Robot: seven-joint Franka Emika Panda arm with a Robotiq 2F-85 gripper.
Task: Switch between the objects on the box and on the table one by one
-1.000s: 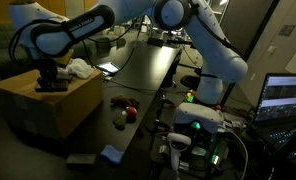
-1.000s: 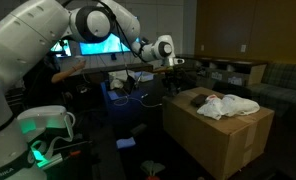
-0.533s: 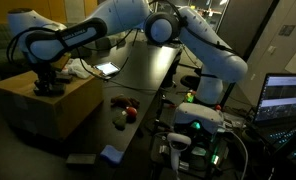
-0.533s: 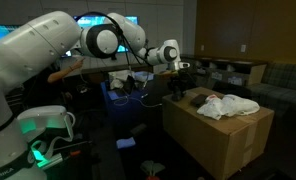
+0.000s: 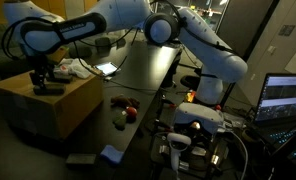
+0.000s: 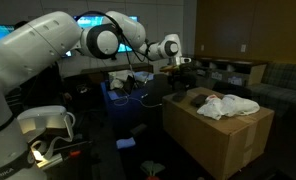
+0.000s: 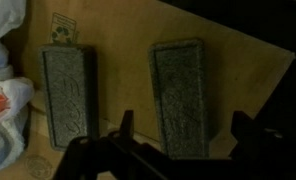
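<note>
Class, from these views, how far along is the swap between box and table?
Done: hard to say; a white rag and two dark pieces lie on the cardboard box. In hand: nothing, the gripper hangs open above the box. Left: a red piece on the table, at least, awaits moving.

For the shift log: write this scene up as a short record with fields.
gripper: open, nothing between the fingers, over the box top
box: tan cardboard, beside the table
on box: white cloth, next to the gripper
on table: red piece, dark pieces, lit tablet
</note>
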